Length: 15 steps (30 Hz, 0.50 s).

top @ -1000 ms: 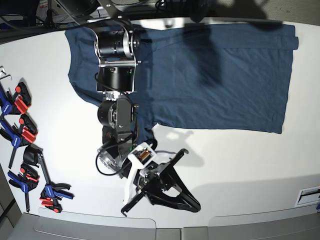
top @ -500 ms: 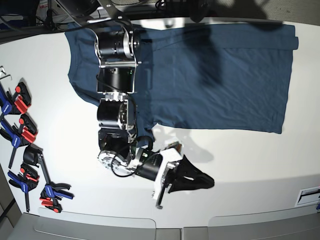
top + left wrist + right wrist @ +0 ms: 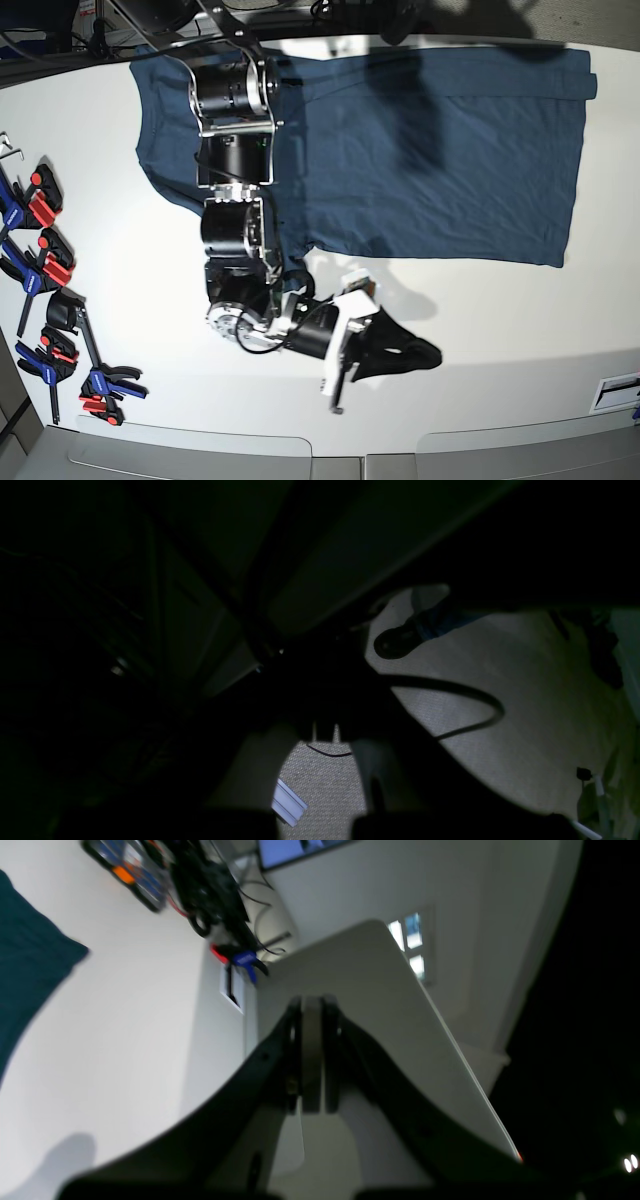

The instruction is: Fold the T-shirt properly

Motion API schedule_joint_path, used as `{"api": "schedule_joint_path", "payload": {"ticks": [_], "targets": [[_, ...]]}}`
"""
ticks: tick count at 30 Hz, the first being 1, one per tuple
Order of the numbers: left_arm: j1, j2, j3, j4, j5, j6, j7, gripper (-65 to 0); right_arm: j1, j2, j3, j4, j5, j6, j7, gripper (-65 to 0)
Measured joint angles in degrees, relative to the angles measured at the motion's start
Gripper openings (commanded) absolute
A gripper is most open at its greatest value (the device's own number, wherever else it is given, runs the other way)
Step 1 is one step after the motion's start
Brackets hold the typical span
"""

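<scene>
A white bench (image 3: pixel 500 320) fills the room's middle, lit hard from above so the arm throws soft shadows across it. The T-shirt (image 3: pixel 420 150) lies spread flat along the bench's far edge, reaching almost to its right end, one sleeve (image 3: pixel 165 150) pointing toward the left side and the hem (image 3: pixel 578 150) squared off at the right. The right arm (image 3: pixel 235 170) reaches out over the shirt's sleeve end and bends down over the bare bench in front of it; its end effector (image 3: pixel 425 353) hangs well above the white surface near the front edge, apart from the cloth, the two dark fingers (image 3: pixel 312 1060) pressed flat together with nothing between them. The left end effector cannot be seen in the overhead view, and its own camera shows mostly darkness, a carpeted floor (image 3: pixel 500 670) and a looping black cable (image 3: pixel 465 695); its fingers are closed. Along the left edge of the bench sit several blue and red clamps (image 3: pixel 45 270).
</scene>
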Motion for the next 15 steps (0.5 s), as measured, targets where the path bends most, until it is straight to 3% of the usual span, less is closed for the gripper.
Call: {"api": "schedule_joint_path", "payload": {"ticks": [4, 15], "targets": [[0.0, 0.0, 0.0, 0.0, 0.0, 0.0, 0.0, -65.0, 0.0, 0.7, -3.6, 0.0, 0.1, 0.0, 0.1, -65.0], [0.0, 0.0, 0.0, 0.0, 0.0, 0.0, 0.0, -65.0, 0.0, 10.8, -21.0, 0.0, 0.0, 0.0, 0.3, -65.0]]}}
